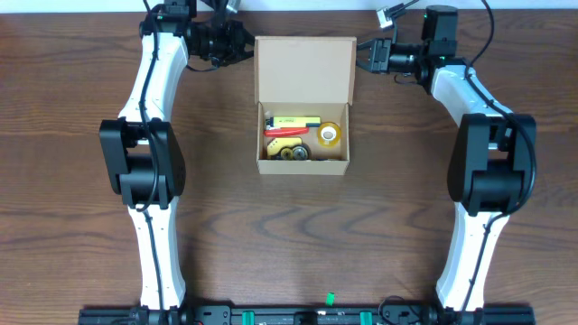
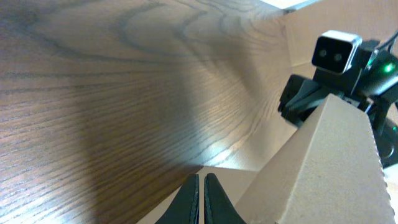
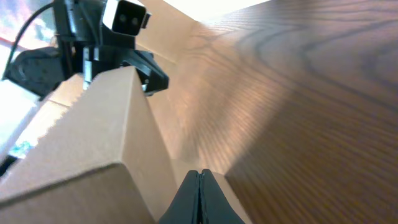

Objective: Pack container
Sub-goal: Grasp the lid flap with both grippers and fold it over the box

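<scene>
The container [image 1: 302,167] is a tan cardboard box standing open in the middle of the table, its flap lid [image 1: 304,68] raised at the far side. Inside lie a yellow item [image 1: 296,121], a red item [image 1: 282,132] and a tape roll [image 1: 329,134]. My left gripper [image 1: 247,47] is shut at the lid's left edge. My right gripper [image 1: 363,56] is shut at the lid's right edge. In the left wrist view the shut fingertips [image 2: 201,177] hover over tan cardboard [image 2: 336,162]. In the right wrist view the shut tips [image 3: 199,173] sit beside the box wall [image 3: 93,130].
Dark wood table [image 1: 81,181] spreads all round the box. Both white arms [image 1: 144,135] [image 1: 488,162] reach in from the near edge along the left and right sides. Each wrist view shows the opposite gripper's camera [image 2: 336,53] [image 3: 124,18] beyond the cardboard.
</scene>
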Controlling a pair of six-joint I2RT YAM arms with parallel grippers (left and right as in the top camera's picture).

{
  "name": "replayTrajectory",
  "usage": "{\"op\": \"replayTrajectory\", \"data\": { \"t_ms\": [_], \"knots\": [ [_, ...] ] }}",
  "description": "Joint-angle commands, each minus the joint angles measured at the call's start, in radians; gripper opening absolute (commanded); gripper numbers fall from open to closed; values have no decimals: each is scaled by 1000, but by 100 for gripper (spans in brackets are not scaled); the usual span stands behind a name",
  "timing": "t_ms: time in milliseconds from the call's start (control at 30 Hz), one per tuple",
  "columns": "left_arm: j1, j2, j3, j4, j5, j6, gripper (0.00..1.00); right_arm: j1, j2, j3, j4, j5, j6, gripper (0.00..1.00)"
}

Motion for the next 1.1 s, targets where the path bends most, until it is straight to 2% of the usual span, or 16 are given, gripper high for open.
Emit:
{"op": "replayTrajectory", "data": {
  "t_ms": [0, 367, 567, 700, 867, 1067],
  "knots": [
    [-1, 11, 40, -31, 13, 88, 6, 5, 6, 31, -1, -64, 47, 1],
    [-1, 0, 55, -113, -11, 116, 6, 45, 6, 31, -49, -82, 226, 2],
    [0, -25, 55, -136, -40, 119, 6, 50, 6, 31, -206, -78, 186, 2],
    [0, -50, 55, -177, -98, 167, 6, 50, 6, 31, -265, -78, 154, 2],
    [0, -78, 55, -202, -106, 192, 6, 51, 6, 31, -285, -82, 141, 1],
    [-8, -113, 55, -231, -106, 230, 6, 60, -21, 31, -285, -77, 59, 2]
  ]
}}
